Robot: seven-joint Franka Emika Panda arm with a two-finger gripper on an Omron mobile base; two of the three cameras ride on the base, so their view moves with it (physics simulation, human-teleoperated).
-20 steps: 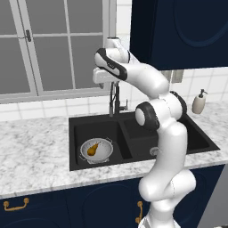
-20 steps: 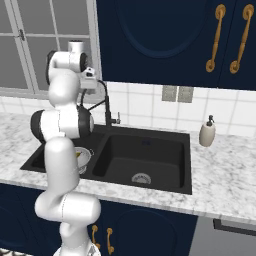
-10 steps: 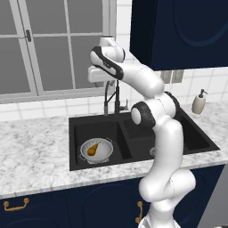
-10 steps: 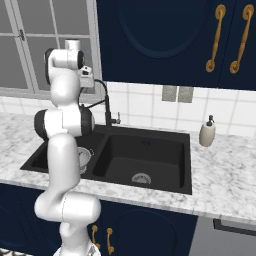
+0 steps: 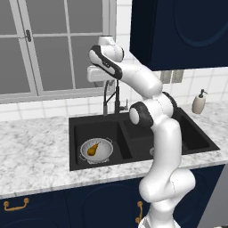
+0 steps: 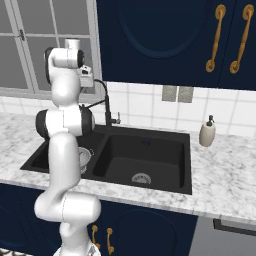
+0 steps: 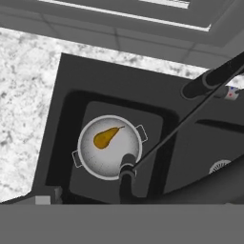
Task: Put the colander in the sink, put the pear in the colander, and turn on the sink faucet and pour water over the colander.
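Colander point(image 7: 109, 147): seated in the left basin of the sink point(image 5: 75, 133), upright, both small handles free of the basin walls.
Pear point(image 7: 105, 137): lying on its side inside the colander, toward the basin's back edge, neck pointing toward the divider.
Faucet point(image 5: 116, 95): mounted at the back edge of the sink, near the divider; in the hand view the spray tip point(image 7: 127, 162) is seen over the colander's rim on the divider side.
Gripper point(image 5: 99, 74): held close beside the top of the faucet, jaws spread wide, nothing gripped.
Stage: colander and pear judged placed; the water is not seen running, so the faucet step is judged outstanding.
Risk, handle: the lever is small and close to the spring neck; a descent slightly off line could strike the neck instead.
Risk, spout: a knock could swing the spout toward the right basin point(image 6: 145, 157), so water would miss the colander.
Risk, aim: with the tip over the rim rather than the centre, water may partly run outside the bowl.
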